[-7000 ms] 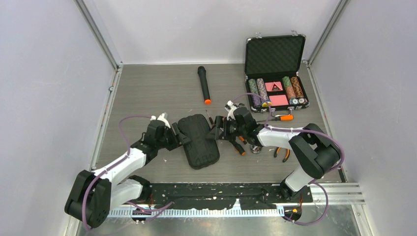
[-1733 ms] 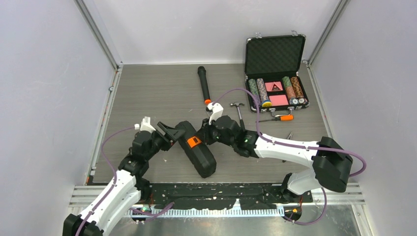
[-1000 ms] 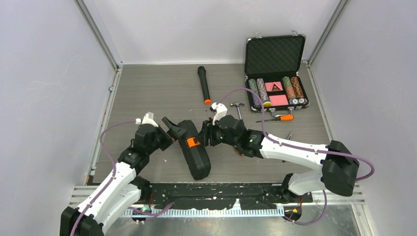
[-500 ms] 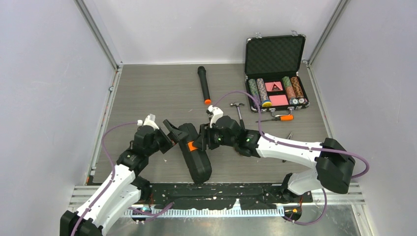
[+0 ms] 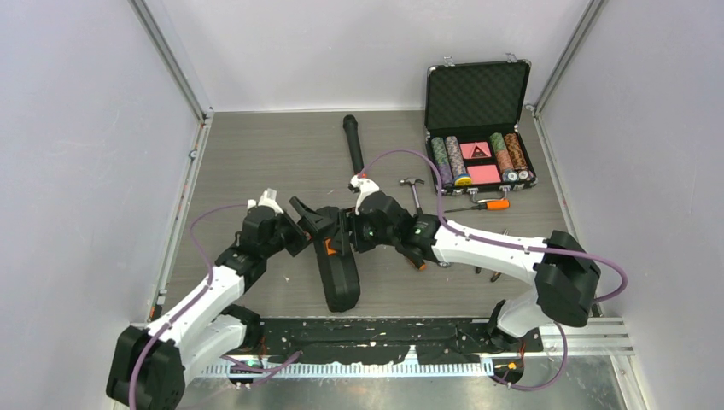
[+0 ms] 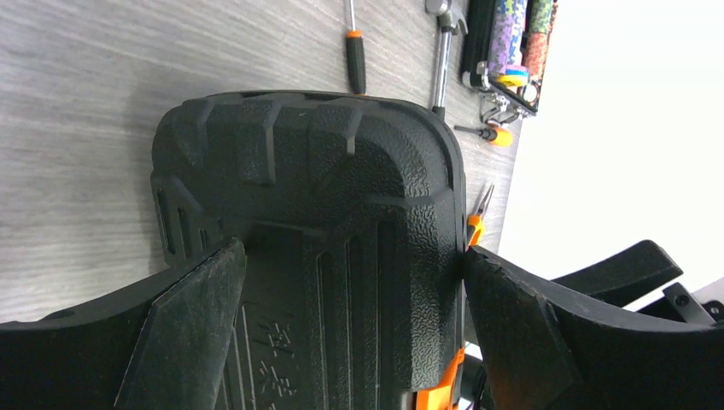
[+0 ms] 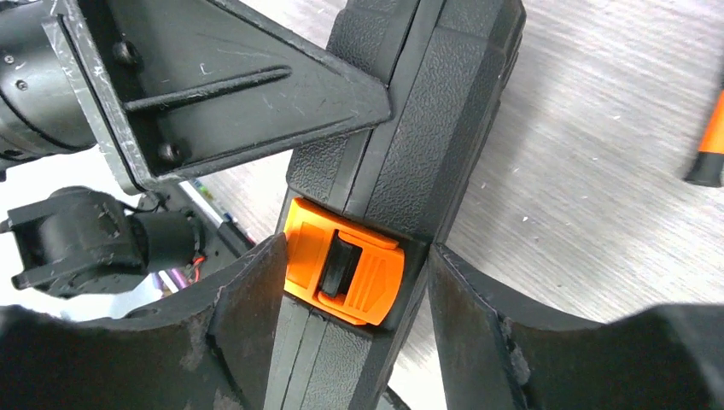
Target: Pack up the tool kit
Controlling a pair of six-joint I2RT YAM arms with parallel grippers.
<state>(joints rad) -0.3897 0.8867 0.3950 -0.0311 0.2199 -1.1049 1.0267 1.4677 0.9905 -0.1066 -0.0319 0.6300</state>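
Observation:
The tool kit [image 5: 337,265] [image 6: 324,196] [image 7: 444,111] is shut and stands on its long edge at the table's near middle, its orange latch [image 5: 329,248] [image 7: 346,273] facing the right arm. My left gripper [image 5: 312,226] [image 6: 354,252] is open wide around the case's far end, one fingertip touching its edge. My right gripper [image 5: 346,232] [image 7: 359,248] is open astride the latch: one finger rests on the orange, the other presses against the case's side. A hammer [image 5: 414,192] [image 6: 442,51], an orange-handled screwdriver [image 5: 482,205] and pliers [image 6: 480,209] lie loose on the right.
An open metal-edged case of poker chips [image 5: 478,128] stands at the back right. A black microphone [image 5: 353,145] lies at the back middle. A second screwdriver [image 6: 354,60] lies beyond the case. Grey walls close in on both sides.
The case has swung from slanting to nearly straight along the table and stands more on edge. Both grippers shifted with it; the right jaws stand narrower.

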